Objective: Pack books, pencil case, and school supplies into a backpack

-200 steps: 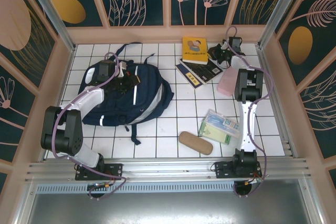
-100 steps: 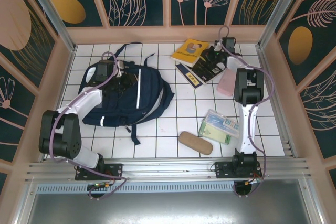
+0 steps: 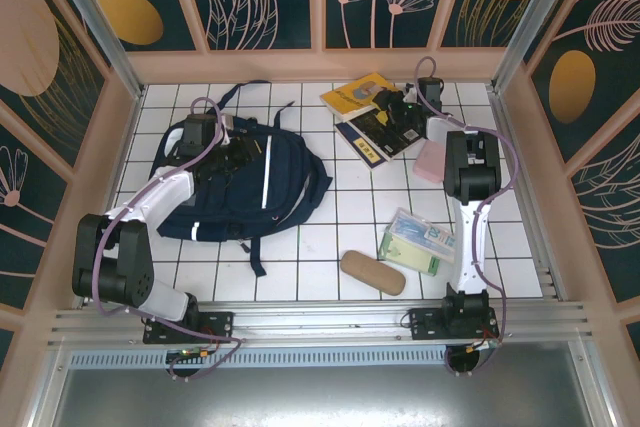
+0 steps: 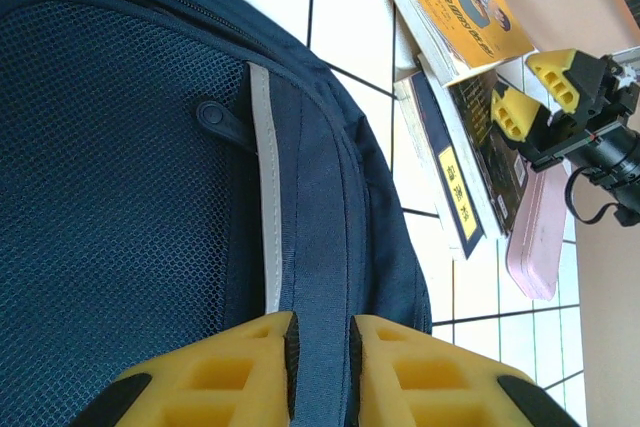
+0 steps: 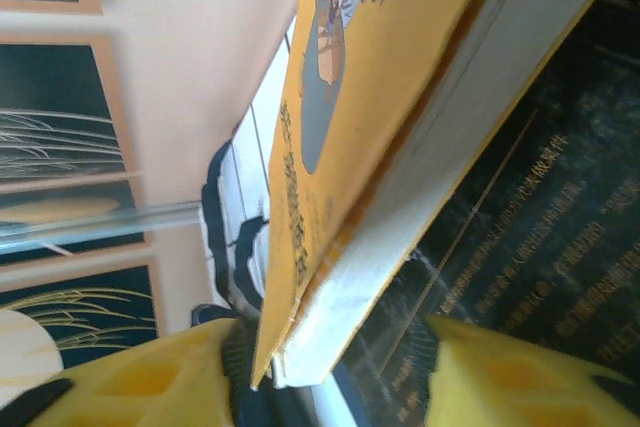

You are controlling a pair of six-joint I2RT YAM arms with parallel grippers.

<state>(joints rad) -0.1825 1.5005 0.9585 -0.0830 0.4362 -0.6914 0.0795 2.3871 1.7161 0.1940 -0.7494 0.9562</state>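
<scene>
Top view: backpack (image 3: pixel 285 182) flat at the left of the bench (image 3: pixel 330 237). Yellow book (image 3: pixel 355 97) sits atop a black book (image 3: pixel 402 132) and dark blue books (image 3: pixel 362 144) at far right, pink pouch (image 3: pixel 432 159) just beside them, green-white packet (image 3: pixel 420 242) and tan case (image 3: pixel 372 272) nearer the arm bases. Left wrist view: left hand (image 4: pixel 320 332) narrow, fingers either side of a navy fabric band on the backpack; cannot tell whether it grips. Right wrist view: right hand (image 5: pixel 330 347) wide, the yellow book's raised corner between its fingers, black book beneath.
</scene>
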